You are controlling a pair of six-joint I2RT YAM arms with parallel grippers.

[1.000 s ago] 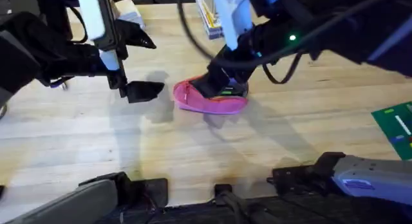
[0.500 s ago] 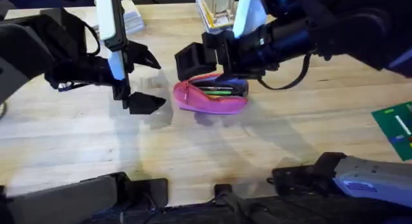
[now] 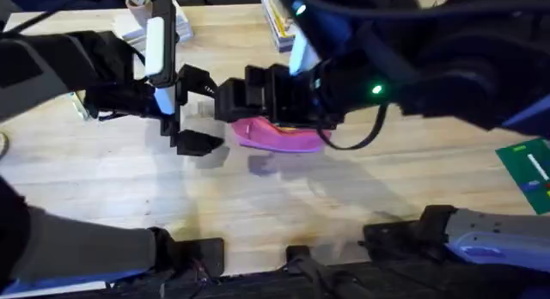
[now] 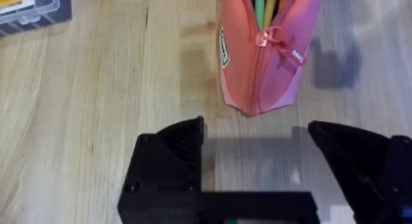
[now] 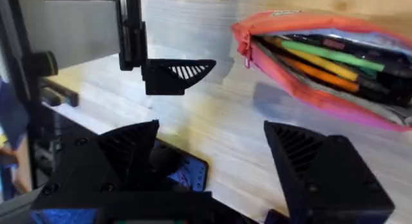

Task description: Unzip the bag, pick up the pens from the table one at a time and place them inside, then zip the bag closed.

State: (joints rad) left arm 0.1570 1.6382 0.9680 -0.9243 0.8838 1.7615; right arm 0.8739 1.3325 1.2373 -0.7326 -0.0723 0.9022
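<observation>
- The slim bright pink fabric pencil pouch (image 3: 279, 136) is lying on the light wooden butcher-block tabletop (image 3: 258, 204), near the table's middle, partly covered by the right arm in the overhead view.
- The pouch's mouth is standing open; the right wrist view is showing a thin green stick pen (image 5: 328, 56) inside it, beside an orange pen (image 5: 315, 74) and darker ones.
- The left wrist view is showing the pouch's closed end (image 4: 257, 56), the pink zipper pull (image 4: 273, 38) hanging there, and a small side label whose writing is too small to read.
- The left black two-finger gripper (image 3: 193, 110) is sitting just beside the pouch's end, apart from it, its jaws spread wide and holding nothing.
- The right black two-finger gripper (image 5: 212, 159) is hovering above the table near the pouch's open side, its jaws also spread wide and empty.
- A clear plastic box with a yellow label (image 4: 29, 8) is resting at the table's edge; its print is unreadable.
</observation>
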